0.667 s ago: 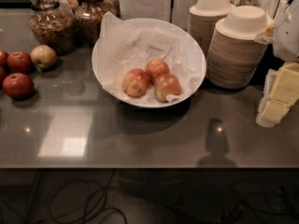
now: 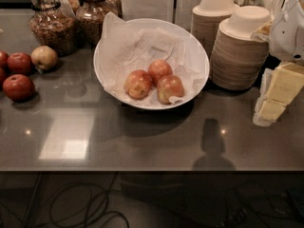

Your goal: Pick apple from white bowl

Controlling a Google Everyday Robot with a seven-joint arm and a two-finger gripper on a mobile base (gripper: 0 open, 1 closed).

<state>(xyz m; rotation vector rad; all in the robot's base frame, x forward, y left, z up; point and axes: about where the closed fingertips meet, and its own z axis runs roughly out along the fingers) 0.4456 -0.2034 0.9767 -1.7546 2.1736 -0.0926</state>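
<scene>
Moving jaws at right, beside stacked bowls (image 2: 240,56)

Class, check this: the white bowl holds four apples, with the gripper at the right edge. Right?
Wrong count: the camera view shows three apples in the white bowl, not four. The gripper is at the right edge, as stated.

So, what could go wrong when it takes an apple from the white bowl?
The three apples touch one another in the white bowl, so grasping one may push the others. The paper liner curls against the right apple and may get caught. The end effector is at the right edge, beside the stacked beige bowls; its path may knock them.
</scene>
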